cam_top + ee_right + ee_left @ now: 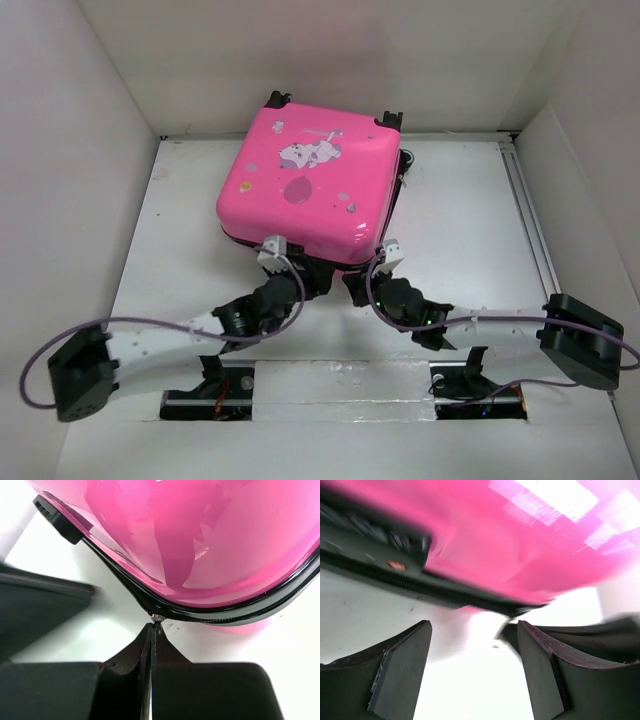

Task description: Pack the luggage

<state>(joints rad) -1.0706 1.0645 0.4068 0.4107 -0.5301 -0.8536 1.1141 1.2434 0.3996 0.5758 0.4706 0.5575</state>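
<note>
Closely, right tool (151, 635) pinched tight on zipper pull (157, 618) of pink luggage (305, 185); left tool (472, 645) wide apart, holding nothing

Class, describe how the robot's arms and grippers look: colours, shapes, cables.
The left arm and right arm have white links, black joint blocks and looping purple-grey cables. The left gripper and right gripper have dark, wedge-shaped fingers.

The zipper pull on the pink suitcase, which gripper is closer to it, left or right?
Right. The right gripper is shut on the zipper pull at the near edge of the luggage. The left gripper is open, facing that edge further along, not touching it.
</note>
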